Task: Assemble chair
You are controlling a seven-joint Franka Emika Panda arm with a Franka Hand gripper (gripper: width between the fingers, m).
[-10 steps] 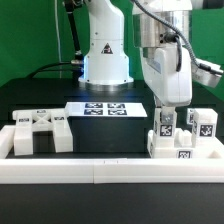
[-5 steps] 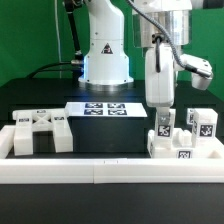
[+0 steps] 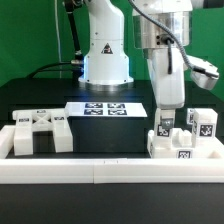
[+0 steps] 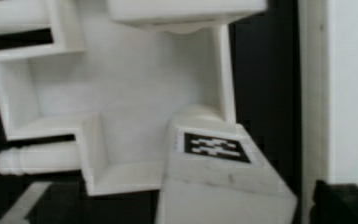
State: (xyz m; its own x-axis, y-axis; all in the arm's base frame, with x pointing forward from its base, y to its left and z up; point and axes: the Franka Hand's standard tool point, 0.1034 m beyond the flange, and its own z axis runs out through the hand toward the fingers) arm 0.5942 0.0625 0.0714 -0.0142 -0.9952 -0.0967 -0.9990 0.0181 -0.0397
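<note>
Exterior view. The chair [image 3: 188, 140] is seen as loose white tagged parts, not joined into one piece, set in two groups on the black table [image 3: 30, 100] behind the long white rail [image 3: 100, 168].

Left group [image 3: 40, 131]: found well apart from the jaws, toward the exterior view's left, just short of the rail's inner side.

Marker board [image 3: 105, 108]: laid flat on the table between the left group and the jaws, farther back than both.

Arm base [image 3: 105, 55]: seen behind the board.

Gripper [image 3: 165, 117]: pointed straight down, held low over the right group. Directly under the jaws an upright tagged post [image 3: 165, 127] is noted; contact cannot be judged. The fingers blur together against the dark background, but the jaws are spread.

A second tagged block [image 3: 203, 124] is seen just beyond the jaws, toward the exterior view's right.

Wrist view. A large white part [image 4: 105, 90] with a hollow recess is seen close below the jaws. A tag [image 4: 215, 148] is carried on one of its faces, and rounded pegs [image 4: 25, 160] are noted along one edge. Beside the part a dark strip of table is visible, then a white edge [image 4: 345, 100], not identified.
</note>
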